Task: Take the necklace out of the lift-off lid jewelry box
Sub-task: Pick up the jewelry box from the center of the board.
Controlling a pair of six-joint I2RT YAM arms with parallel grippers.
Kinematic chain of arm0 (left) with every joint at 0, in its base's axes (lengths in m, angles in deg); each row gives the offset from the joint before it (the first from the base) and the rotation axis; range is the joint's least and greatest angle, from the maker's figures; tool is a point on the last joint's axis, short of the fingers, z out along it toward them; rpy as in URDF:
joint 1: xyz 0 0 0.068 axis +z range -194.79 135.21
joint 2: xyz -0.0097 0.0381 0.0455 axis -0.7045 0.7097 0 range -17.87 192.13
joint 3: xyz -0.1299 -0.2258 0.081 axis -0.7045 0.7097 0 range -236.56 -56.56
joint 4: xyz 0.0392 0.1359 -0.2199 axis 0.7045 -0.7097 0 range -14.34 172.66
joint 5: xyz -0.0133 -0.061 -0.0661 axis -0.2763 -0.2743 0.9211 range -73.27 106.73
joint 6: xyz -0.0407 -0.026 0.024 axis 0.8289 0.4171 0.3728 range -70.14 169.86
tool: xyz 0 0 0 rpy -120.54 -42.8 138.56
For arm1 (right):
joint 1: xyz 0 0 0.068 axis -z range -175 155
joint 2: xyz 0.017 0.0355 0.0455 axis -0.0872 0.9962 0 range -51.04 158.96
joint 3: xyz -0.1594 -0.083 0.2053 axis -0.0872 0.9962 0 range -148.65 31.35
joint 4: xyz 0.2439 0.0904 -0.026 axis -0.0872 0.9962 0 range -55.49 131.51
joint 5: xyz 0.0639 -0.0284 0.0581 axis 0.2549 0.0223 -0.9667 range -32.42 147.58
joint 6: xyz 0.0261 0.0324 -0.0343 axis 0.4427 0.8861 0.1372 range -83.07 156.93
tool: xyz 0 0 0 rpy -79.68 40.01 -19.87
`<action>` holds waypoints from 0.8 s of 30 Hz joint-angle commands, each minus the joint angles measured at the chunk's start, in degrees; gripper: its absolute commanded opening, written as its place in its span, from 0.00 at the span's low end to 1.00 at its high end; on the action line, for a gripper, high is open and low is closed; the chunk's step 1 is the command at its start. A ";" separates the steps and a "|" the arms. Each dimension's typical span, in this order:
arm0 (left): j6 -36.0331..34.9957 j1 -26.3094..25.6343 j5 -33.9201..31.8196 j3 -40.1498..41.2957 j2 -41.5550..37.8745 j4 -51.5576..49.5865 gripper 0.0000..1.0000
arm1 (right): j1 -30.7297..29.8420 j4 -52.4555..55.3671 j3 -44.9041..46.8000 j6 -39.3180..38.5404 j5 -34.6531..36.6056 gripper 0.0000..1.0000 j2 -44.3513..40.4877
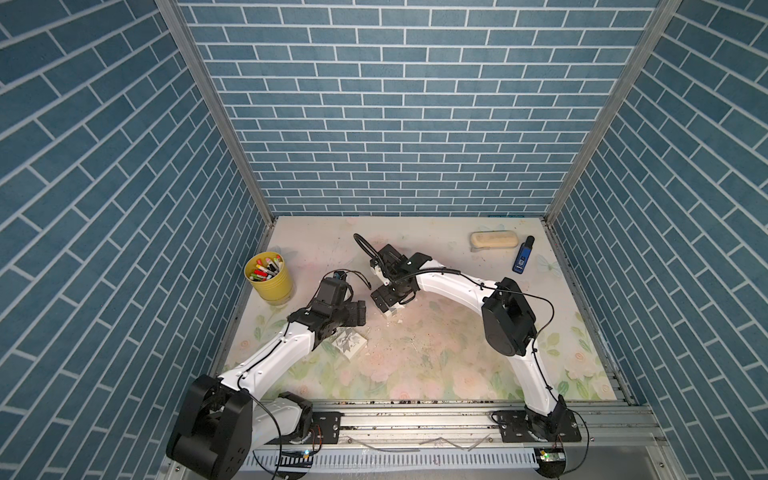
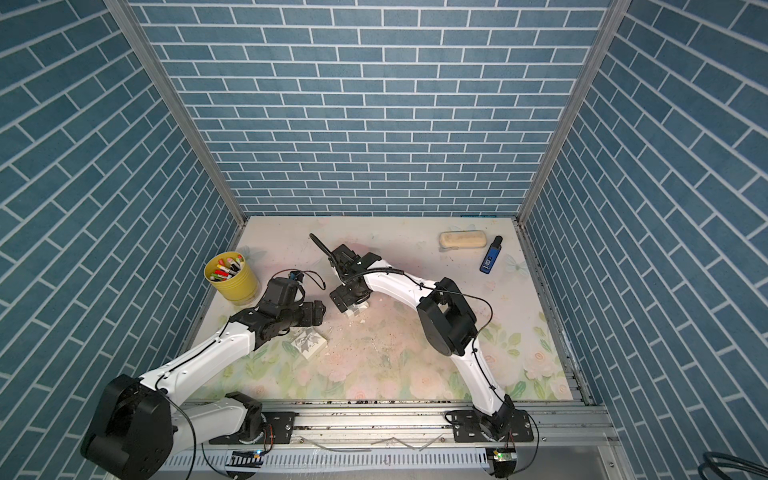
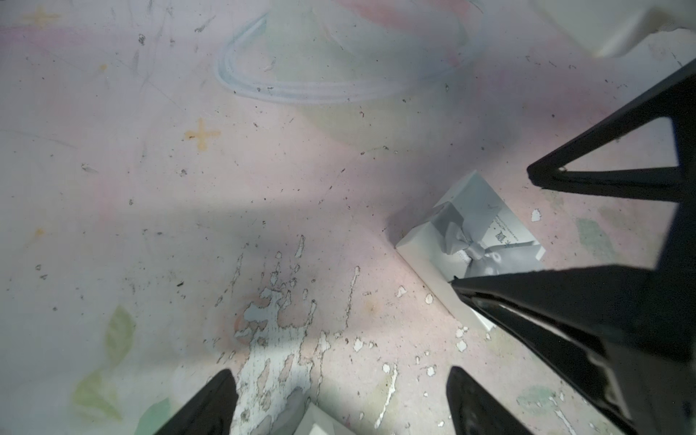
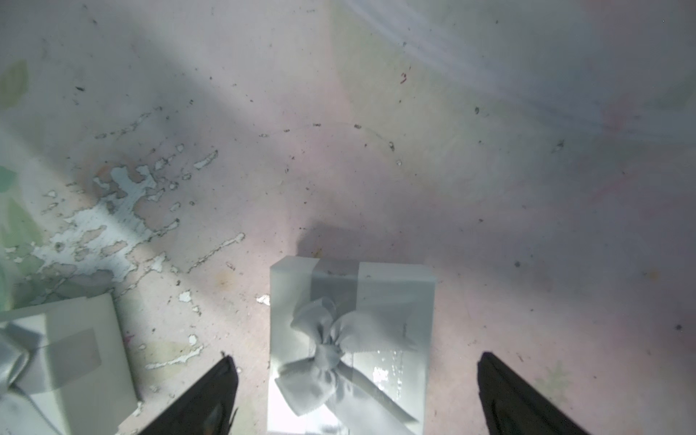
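The right gripper (image 4: pixel 356 356) hangs spread wide directly over the jewelry box (image 4: pixel 350 286), one finger to each side and neither touching; this reads as a line-up for pinching the lid by two opposite sides, and nothing is grasped. That white box sits near the centre of the table (image 1: pixel 436 353), its lid on and a grey ribbon bow (image 4: pixel 324 350) tied across the top; the necklace cannot be seen and is judged to lie inside, so the task looks barely begun. The left gripper (image 3: pixel 341 372) is likewise released, its fingers parted above scuffed table with only a white corner showing between them; it hovers just toward 9 o'clock of the right one, perhaps placed to steady the base or pick out the chain. A second white box (image 1: pixel 351 343), also ribboned, rests toward 8 o'clock of the first, partly under the left arm; which of the two truly holds the necklace cannot be told from outside. The bow is the likeliest nuisance, standing proud where the fingers would descend; the two grippers are also close enough to crowd each other. A yellow cup (image 1: pixel 276 291) of markers stands at 9 o'clock, a cream case (image 1: pixel 493 240) and a blue device (image 1: pixel 523 254) at 2 o'clock, all well apart from the work.
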 commanded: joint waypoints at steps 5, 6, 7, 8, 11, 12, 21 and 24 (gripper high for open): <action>-1.60 -0.19 -1.87 -0.10 -0.31 -1.88 0.89 | -0.51 3.14 -1.81 1.76 -0.77 0.99 2.71; -1.64 -0.22 -1.87 -0.07 -0.27 -1.79 0.89 | -0.51 3.22 -1.81 1.78 -0.72 0.99 2.92; -1.66 -0.23 -1.87 -0.03 -0.19 -1.63 0.89 | -0.51 3.22 -1.76 1.76 -0.63 0.99 3.10; -1.77 -0.21 -1.93 0.03 -0.14 -1.53 0.89 | -0.47 3.31 -1.80 1.78 -0.46 0.98 3.19; -2.07 -0.21 -2.42 0.31 0.08 -1.15 0.90 | -0.52 3.57 -1.81 1.93 0.39 0.96 3.40; -2.15 -0.22 -2.70 0.31 0.13 -1.00 0.91 | -0.51 3.74 -1.76 1.93 0.94 0.96 3.41; -3.93 -0.24 -3.19 1.00 0.17 1.37 1.00 | 0.58 3.42 0.80 1.68 2.01 0.90 1.34; -4.24 -0.24 -3.35 1.48 0.31 2.61 0.99 | 1.23 3.40 1.72 1.79 0.93 0.82 0.64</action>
